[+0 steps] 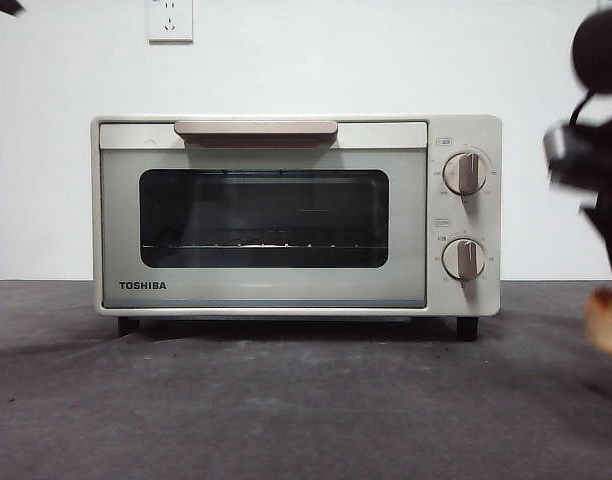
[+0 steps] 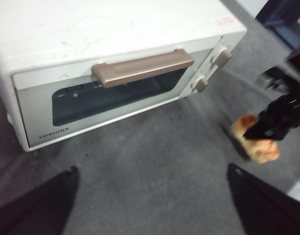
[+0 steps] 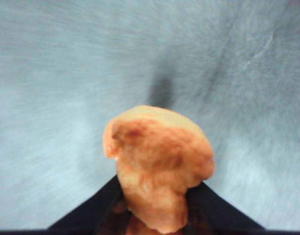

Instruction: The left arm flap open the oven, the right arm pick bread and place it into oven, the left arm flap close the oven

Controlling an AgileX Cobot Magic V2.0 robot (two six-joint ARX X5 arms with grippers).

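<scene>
Right wrist view: right gripper [image 3: 157, 205] pinches bread [image 3: 157, 166] w/ both jaws, ready for loading; oven [image 1: 286, 215] door closed; left gripper [image 2: 150, 200] spread, facing handle [image 2: 142, 68] to open

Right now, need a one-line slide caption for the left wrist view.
Left gripper open above the mat, facing the closed TOSHIBA oven; right gripper holds the bread beside it.
</scene>
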